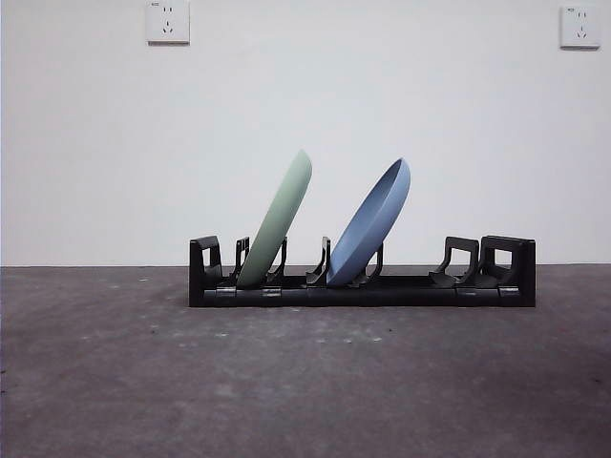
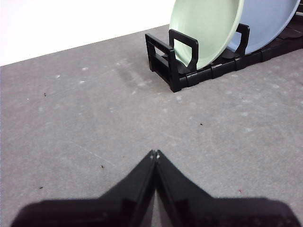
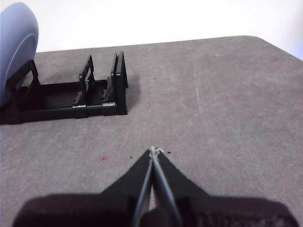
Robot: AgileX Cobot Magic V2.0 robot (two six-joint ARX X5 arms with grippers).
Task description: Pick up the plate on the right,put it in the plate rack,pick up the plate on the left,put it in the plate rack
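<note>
Plates, green (image 1: 279,218) and blue (image 1: 374,221), both lean in the plate rack (image 1: 361,290), so the task looks finished. They seem light, rigid and smooth, likely slippery; the exposed upper rim is the best hold. Left gripper (image 2: 155,153) and right gripper (image 3: 153,150) are clenched, empty, apart from the rack.

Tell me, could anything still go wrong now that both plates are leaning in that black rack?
Possibly. The pale green round plate and the blue round plate both lean steeply sideways in the low black plastic plate rack, so a bump might tip or slide them out. Both grippers, left and right, sit shut and apart from the rack; a careless swing past it could knock it.
</note>
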